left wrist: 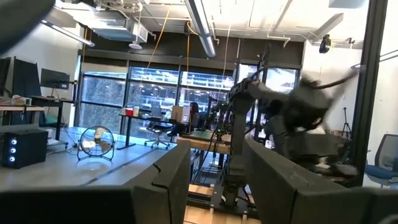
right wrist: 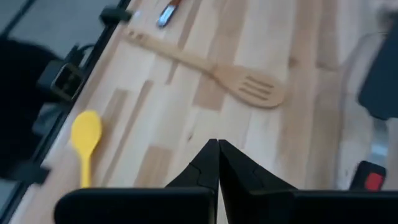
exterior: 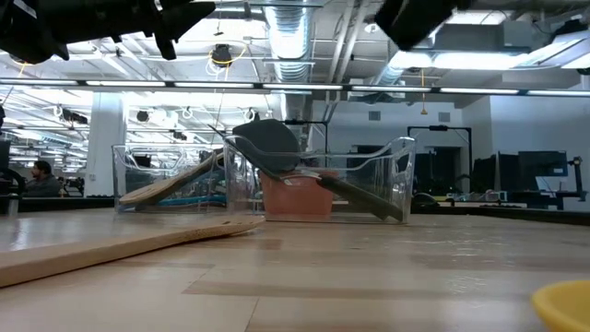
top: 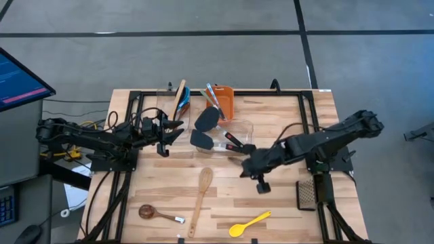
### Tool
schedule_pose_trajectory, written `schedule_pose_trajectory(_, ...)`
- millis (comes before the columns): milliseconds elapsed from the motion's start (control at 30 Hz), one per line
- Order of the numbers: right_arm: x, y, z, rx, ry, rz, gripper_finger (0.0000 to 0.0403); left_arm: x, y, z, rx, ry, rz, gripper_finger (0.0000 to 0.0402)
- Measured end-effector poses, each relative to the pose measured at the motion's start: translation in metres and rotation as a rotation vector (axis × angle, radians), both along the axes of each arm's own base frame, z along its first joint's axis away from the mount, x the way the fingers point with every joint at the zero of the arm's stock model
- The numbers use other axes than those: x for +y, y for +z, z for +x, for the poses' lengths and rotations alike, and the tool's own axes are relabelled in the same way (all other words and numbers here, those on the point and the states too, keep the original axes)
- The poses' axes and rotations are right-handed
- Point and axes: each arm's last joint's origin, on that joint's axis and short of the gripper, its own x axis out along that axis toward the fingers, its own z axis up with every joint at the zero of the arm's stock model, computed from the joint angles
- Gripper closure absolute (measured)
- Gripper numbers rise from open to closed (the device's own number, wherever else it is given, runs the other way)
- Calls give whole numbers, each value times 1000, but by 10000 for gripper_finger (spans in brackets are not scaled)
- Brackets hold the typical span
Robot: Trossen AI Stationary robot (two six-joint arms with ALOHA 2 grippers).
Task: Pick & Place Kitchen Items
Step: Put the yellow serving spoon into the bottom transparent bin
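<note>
My left gripper (top: pixel 175 129) hangs open and empty above the table's left side, beside the clear tubs; its wrist view shows the two fingers apart (left wrist: pixel 214 180), pointing level. My right gripper (top: pixel 243 166) is shut and empty (right wrist: pixel 217 158) above the table's middle, just in front of the tub. A wooden slotted spatula (top: pixel 200 200) (right wrist: pixel 214 73), a yellow spoon (top: pixel 249 224) (right wrist: pixel 85 138) and a brown spoon (top: pixel 157 215) lie flat on the table. Black turners (top: pixel 205 129) lean in a clear tub (exterior: pixel 369 184). A wooden spoon (top: pixel 180 97) leans in another tub.
An orange bin (top: pixel 225 102) holding blue-handled utensils stands at the far middle. A black-framed metal grater (top: pixel 306 193) lies by the right edge. Black frame rails (top: pixel 129 169) run along the table's sides. Bare wood lies between the tubs and the near utensils.
</note>
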Motion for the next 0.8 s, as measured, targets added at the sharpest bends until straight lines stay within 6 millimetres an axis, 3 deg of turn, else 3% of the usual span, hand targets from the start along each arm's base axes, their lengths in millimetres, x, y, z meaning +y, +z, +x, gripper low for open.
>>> schedule_pose_trajectory(167,33,15,15,154,62,-42,402,0,0,0,0,-2,-3,269)
schedule_pose_trajectory(300,62,15,24,263,84,-57,403,0,0,0,0,-6,-4,269)
schedule_pose_trajectory(533,112,-9,27,400,84,-67,403,0,0,0,2,-6,-5,269)
schedule_pose_trajectory(800,149,-46,19,521,-26,-37,403,0,-1,0,6,-3,1,269)
